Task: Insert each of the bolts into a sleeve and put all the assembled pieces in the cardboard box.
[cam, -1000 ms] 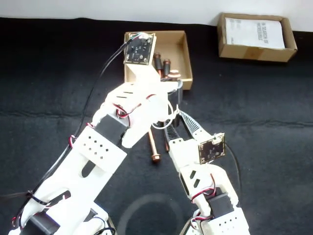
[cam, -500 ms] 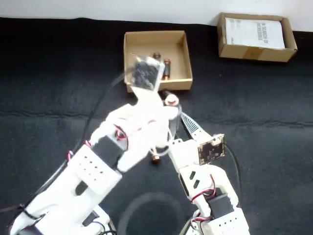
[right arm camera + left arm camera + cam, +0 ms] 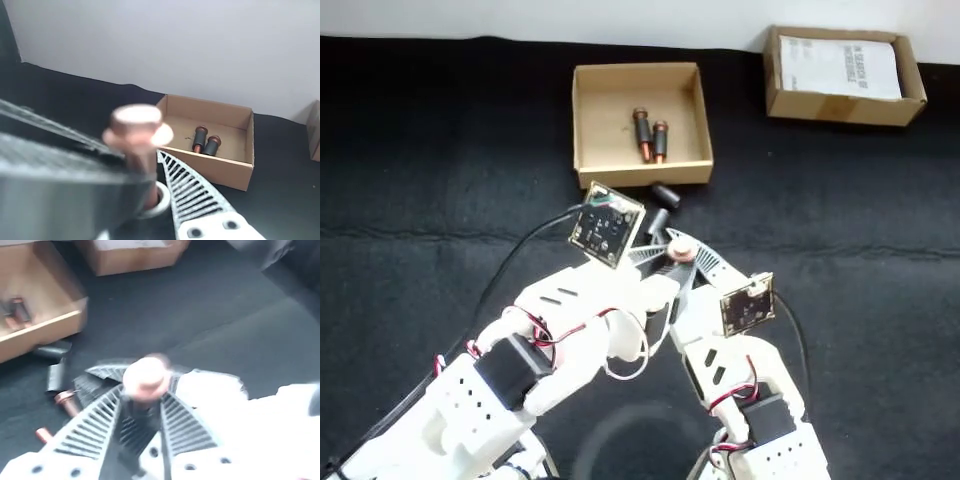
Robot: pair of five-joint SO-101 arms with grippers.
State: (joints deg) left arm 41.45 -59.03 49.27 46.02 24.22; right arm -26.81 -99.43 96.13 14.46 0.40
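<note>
Copper shows on the flanged head and smooth shank of the bolt (image 3: 681, 250), which stands upright at the middle of the high view, head uppermost, a little below the cardboard box (image 3: 605, 120) at upper centre. The left gripper (image 3: 142, 396) is opening around it: its grey, ribbed fingers (image 3: 90, 432) taper in from both sides and sit just under the round head. That arm, made of white blocky plastic with red and black wires looped over it, slants in from the lower left of the frame, and its dark circuit board (image 3: 607, 225) is tilted just left of the bolt. The right gripper (image 3: 688, 262) meets the bolt from the lower right, its white arm stretching in from the bottom edge. Whether it is clamped on anything I cannot tell. In the right wrist view the shank runs down into a pale ring (image 3: 156, 199).

The cardboard box is plain brown, square and open-topped. It holds two assembled pieces (image 3: 643, 135) (image 3: 660, 140) — dark sleeve over copper bolt — lying side by side. Two loose sleeves (image 3: 665, 192) (image 3: 658, 220), short dark cylinders, lie on the black cloth (image 3: 440, 180) between box and bolt. A loose bolt (image 3: 67, 401) lies flat near them. A second box (image 3: 840, 110) holding a white sheet sits at upper right.
</note>
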